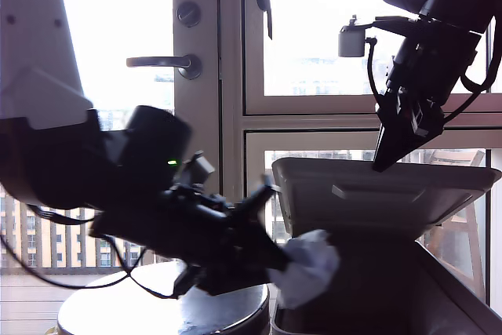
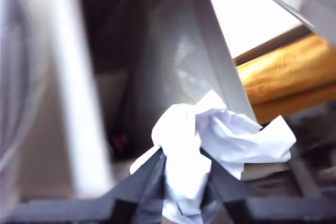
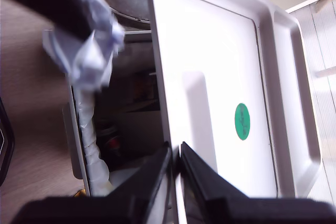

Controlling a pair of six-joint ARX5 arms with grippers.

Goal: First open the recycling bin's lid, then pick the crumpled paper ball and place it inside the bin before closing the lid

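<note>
Dark and close to the lens, the arm carrying my first gripper [image 1: 276, 266] fills the exterior view's left and reaches toward that view's right. Its 2 fingers are narrowed hard on the paper ball [image 1: 310, 271], which bulges out past the tips. The first wrist view confirms it: both fingers [image 2: 149, 174] press into the lower part of the wad, and creased white folds spread above them.

Paper ball position: held in the air at the mouth of the bin [image 1: 369, 296], by the rim nearest the exterior view's left, and under the raised lid [image 1: 392, 194]. Cannot tell whether it touches the rim. The bin's deep grey wall stands just beyond it in the first wrist view.

My second gripper [image 1: 384, 158] comes down from the exterior view's upper right, with its tip on the lid's edge. In the second wrist view its 2 fingers [image 3: 149, 174] are almost together, with only the thin lid rim pinched between them. The lid is lifted off the bin body and tilted, leaving the hollow open beneath. A round green sticker [image 3: 242, 121] sits on the lid's flat panel.

1 round dark table [image 1: 118, 311] lies below the first arm at the exterior view's lower left. A door handle [image 1: 161, 61] and bright windows are behind; the backlight leaves both arms nearly black.
</note>
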